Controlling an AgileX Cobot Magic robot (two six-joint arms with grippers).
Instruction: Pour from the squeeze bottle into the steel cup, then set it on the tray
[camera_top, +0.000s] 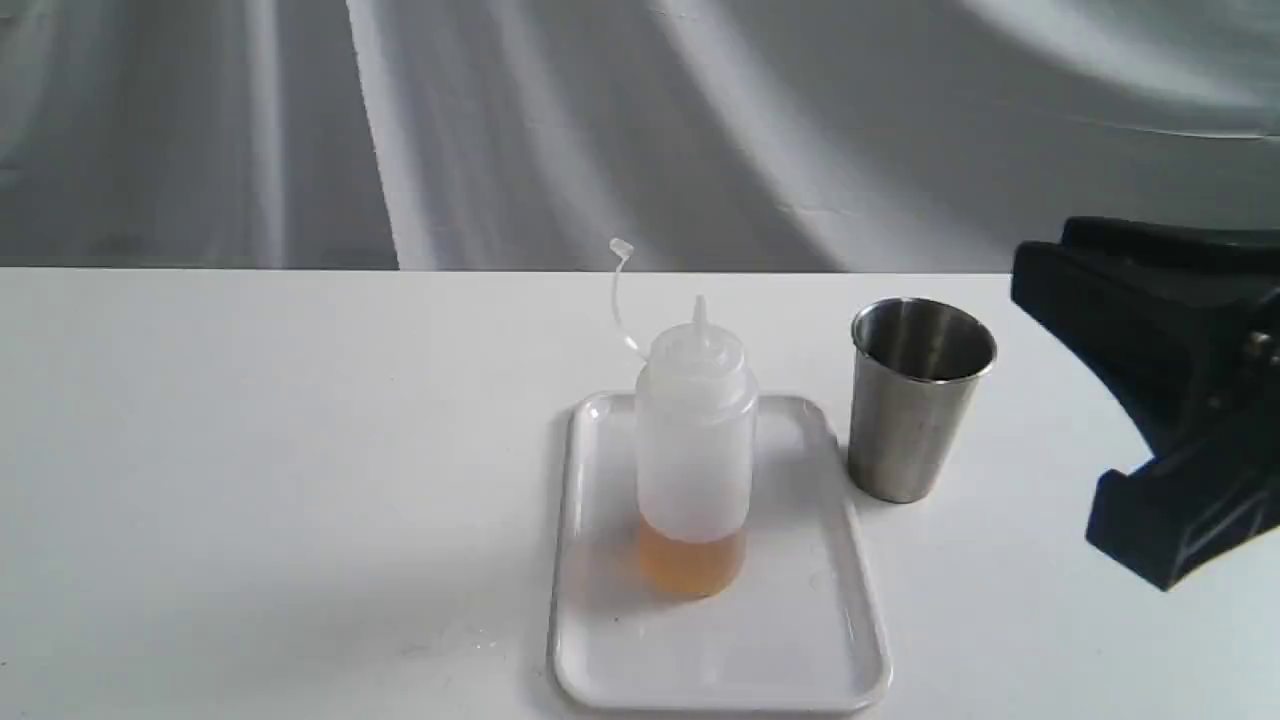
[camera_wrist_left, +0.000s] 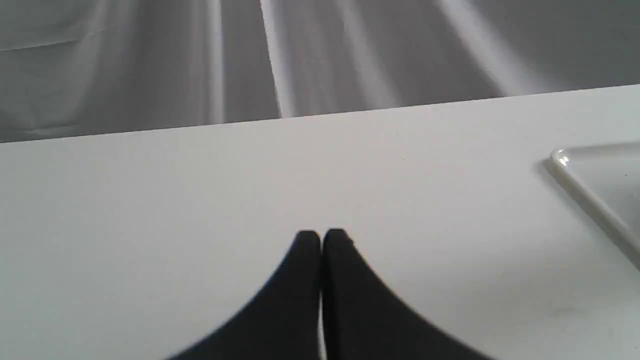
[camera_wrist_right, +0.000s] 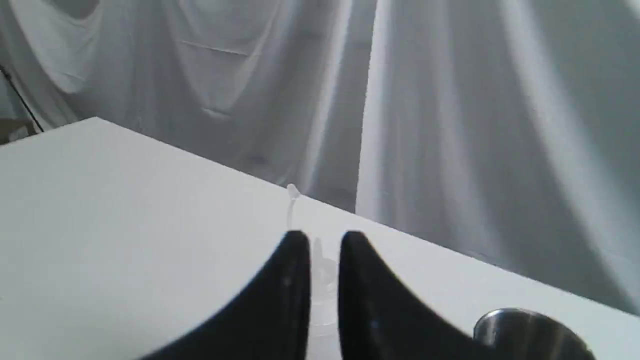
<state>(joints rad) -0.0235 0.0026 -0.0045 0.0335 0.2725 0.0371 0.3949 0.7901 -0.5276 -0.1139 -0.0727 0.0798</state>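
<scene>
The squeeze bottle (camera_top: 695, 450) stands upright on the white tray (camera_top: 720, 650), with amber liquid in its bottom and its cap strap curling up behind. The steel cup (camera_top: 915, 410) stands on the table just right of the tray. My right gripper (camera_wrist_right: 325, 237) is empty, its fingers slightly parted, well back from the bottle (camera_wrist_right: 320, 272), which shows faintly through the gap. The cup's rim (camera_wrist_right: 530, 332) is in the right wrist view. My left gripper (camera_wrist_left: 321, 235) is shut over bare table, with the tray's corner (camera_wrist_left: 595, 200) off to one side.
The right arm's black body (camera_top: 1180, 400) hangs at the right edge of the exterior view, beside the cup. The white table (camera_top: 280, 480) ends at a grey draped curtain (camera_top: 640, 120) behind.
</scene>
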